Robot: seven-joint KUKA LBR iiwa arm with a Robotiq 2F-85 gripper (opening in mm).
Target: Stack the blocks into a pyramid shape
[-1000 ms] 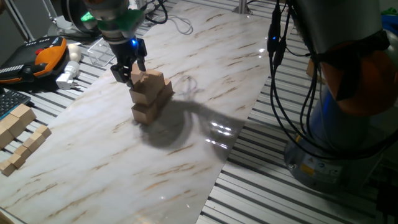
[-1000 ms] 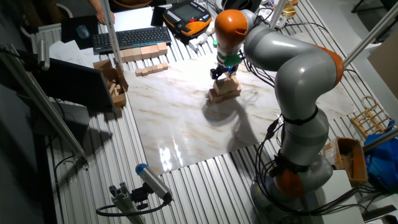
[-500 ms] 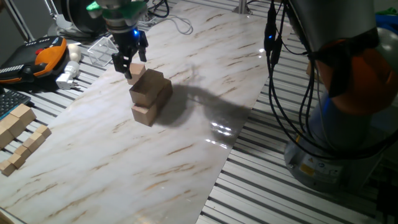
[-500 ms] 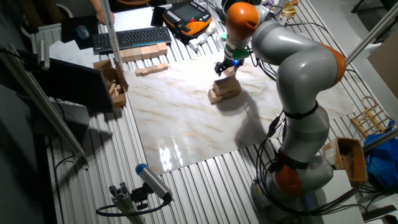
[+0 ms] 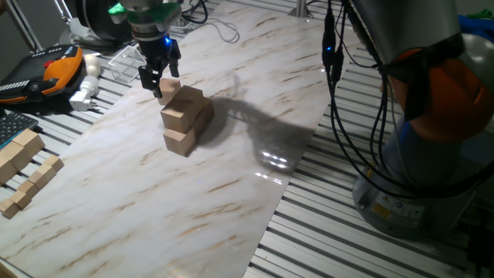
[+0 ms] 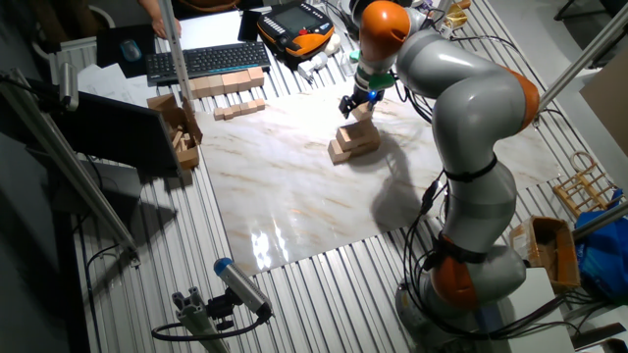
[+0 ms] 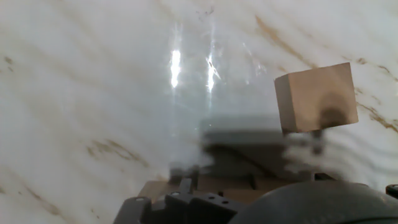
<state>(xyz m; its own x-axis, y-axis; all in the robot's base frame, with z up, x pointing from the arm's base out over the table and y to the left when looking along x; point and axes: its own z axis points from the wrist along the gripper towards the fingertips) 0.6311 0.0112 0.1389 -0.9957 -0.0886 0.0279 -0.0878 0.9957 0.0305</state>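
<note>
A pile of several light-tan wooden blocks (image 5: 185, 116) stands on the marble board (image 5: 231, 177) in layers, and also shows in the other fixed view (image 6: 353, 143). My gripper (image 5: 160, 83) hangs just behind and left of the pile's top, with one more block (image 5: 170, 88) standing on the board behind the pile. In the other fixed view the gripper (image 6: 355, 105) is just above the pile. The hand view shows this block (image 7: 316, 96) at the upper right over bare marble, with blurred finger parts below it. The fingers are wide open, not holding it.
Smaller, paler wooden pieces (image 5: 23, 166) lie at the board's left edge, and more lie by the keyboard (image 6: 201, 61). An orange-black handset (image 5: 50, 68) and a white object (image 5: 85, 91) sit on the grated table behind. The robot's base and cables (image 5: 417, 154) stand to the right.
My gripper has moved a little back from the pile's top, holding no block; in the last half second it barely moved.
</note>
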